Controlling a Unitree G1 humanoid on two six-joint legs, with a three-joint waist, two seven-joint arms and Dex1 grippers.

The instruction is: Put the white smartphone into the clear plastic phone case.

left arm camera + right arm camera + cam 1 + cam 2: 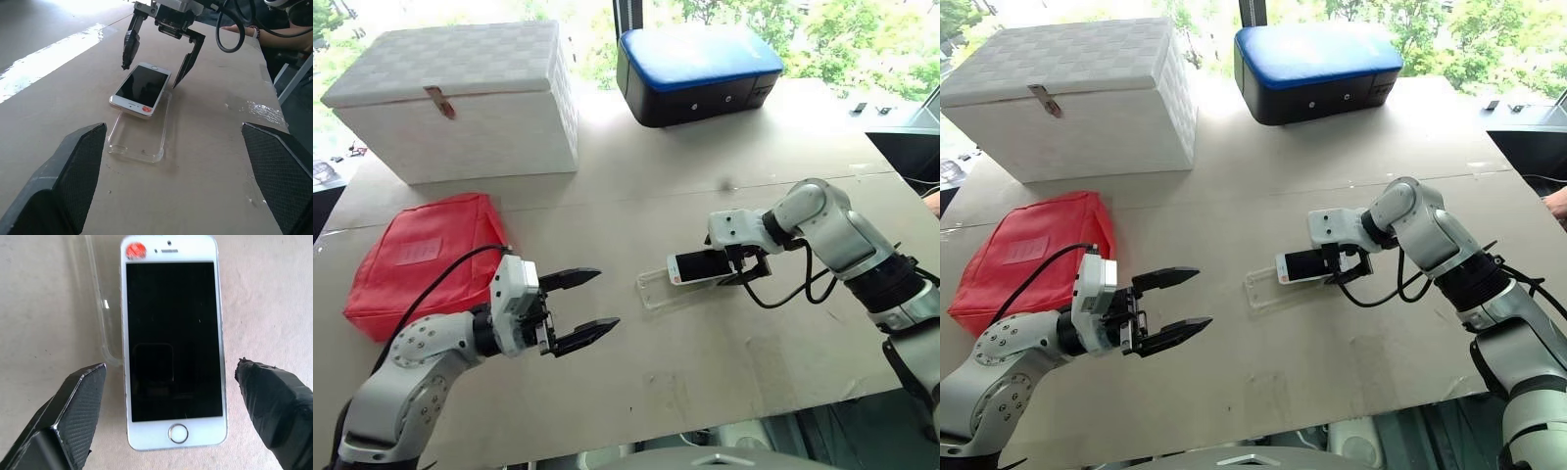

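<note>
The white smartphone (700, 265) lies screen up on the table, its top end resting askew over one end of the clear plastic phone case (658, 291). My right gripper (749, 264) points down at the phone's home-button end. It is open, with a finger on each side of the phone (172, 340) and neither touching it. The rest of the case (139, 137) lies bare and flat on the table. To the left of the case, my left gripper (605, 299) hovers open and empty, pointing toward it.
A red pouch (426, 259) lies at the left, a white woven box (460, 98) stands behind it, and a black box with a blue lid (697, 73) sits at the back. A person's hand (239, 30) rests at the table's right edge.
</note>
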